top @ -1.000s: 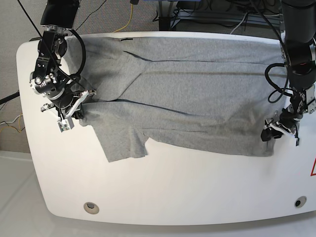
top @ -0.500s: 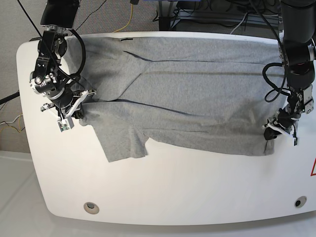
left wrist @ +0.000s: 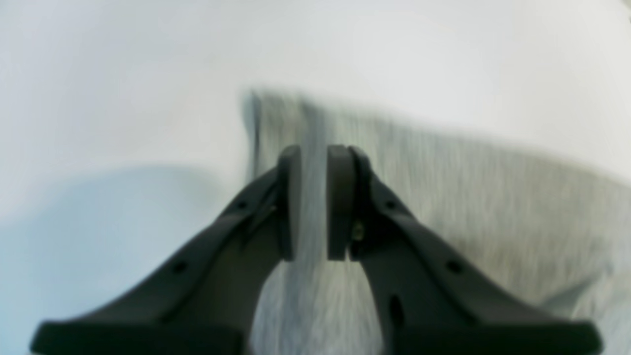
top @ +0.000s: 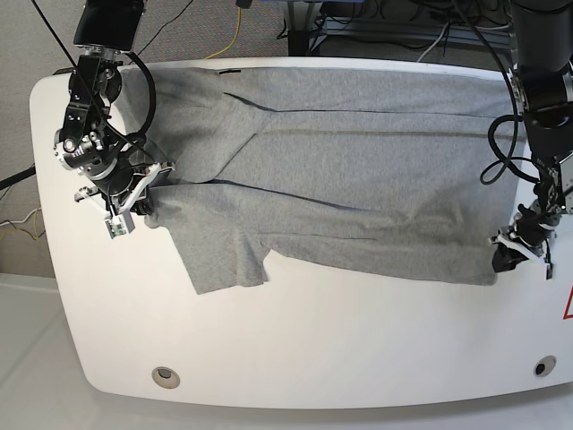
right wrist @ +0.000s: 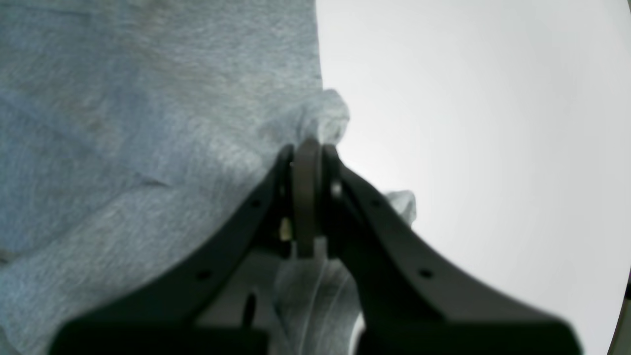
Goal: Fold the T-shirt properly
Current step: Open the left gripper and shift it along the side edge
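Since a second ago the left gripper [top: 517,248] slides lower right off the T-shirt [top: 358,170] hem, jaws slightly parted (cloth blurred between them). Right gripper [right wrist: 306,197] pinches a fabric fold at the table's [top: 295,349] left.

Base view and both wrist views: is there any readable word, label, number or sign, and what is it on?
No readable text anywhere.
T-shirt: plain grey side up, no print showing.
Table: a red triangle mark at the right edge, cut off by the frame, no characters legible.
Wrist views: too blurred, nothing printed visible.
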`<state>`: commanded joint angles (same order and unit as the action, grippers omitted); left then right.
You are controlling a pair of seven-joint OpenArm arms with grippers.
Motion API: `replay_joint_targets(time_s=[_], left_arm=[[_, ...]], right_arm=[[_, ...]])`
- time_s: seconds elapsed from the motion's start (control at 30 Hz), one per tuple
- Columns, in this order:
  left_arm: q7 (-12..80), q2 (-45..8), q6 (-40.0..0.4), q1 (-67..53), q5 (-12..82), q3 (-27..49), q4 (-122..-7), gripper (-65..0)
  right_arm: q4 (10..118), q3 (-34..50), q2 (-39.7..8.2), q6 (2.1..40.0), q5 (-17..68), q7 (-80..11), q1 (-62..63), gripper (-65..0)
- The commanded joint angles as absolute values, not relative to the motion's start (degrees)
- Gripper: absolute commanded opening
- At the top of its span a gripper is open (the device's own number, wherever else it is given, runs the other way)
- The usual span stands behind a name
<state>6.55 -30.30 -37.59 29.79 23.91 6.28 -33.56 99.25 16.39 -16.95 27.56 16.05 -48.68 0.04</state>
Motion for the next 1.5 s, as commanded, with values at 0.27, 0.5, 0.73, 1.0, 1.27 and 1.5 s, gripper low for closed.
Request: replay_joint_targets(time_s=[0.27, 0.5, 0.73, 1.0, 1.27, 1.5], left_arm=[[6.8, -30.6, -37.3, 29.3, 23.8, 6.4, -33.6, -65.0], [6.4, -32.0, -37.7, 29.8, 24.5, 6.1, -31.4, -57.5], [5.3, -32.1, -37.7, 29.9, 25.1, 6.3, -29.5, -49.5], [5.3, -32.0, -38.1, 29.8, 25.4, 6.3, -29.1, -48.6], [5.0, -32.7, -40.0, 29.8, 25.8, 6.1, -29.7, -35.5], [4.4, -32.5, -37.3, 32.5, 25.3, 6.2, -27.8, -26.1]], right_arm=[[99.1, 16.3, -16.9, 27.4, 15.8, -48.9, 0.0, -64.8], [99.1, 16.3, -16.9, 27.4, 16.0, -48.7, 0.0, -65.0], [99.2, 16.3, -16.9, 27.3, 15.7, -48.9, 0.0, -64.7], [99.2, 16.3, -16.8, 27.2, 15.8, -48.9, 0.0, -64.4], [99.1, 16.3, -16.9, 27.2, 15.7, -48.6, -0.1, -64.1], [99.2, 16.2, -17.0, 27.1, 15.8, -48.6, 0.1, -63.7]])
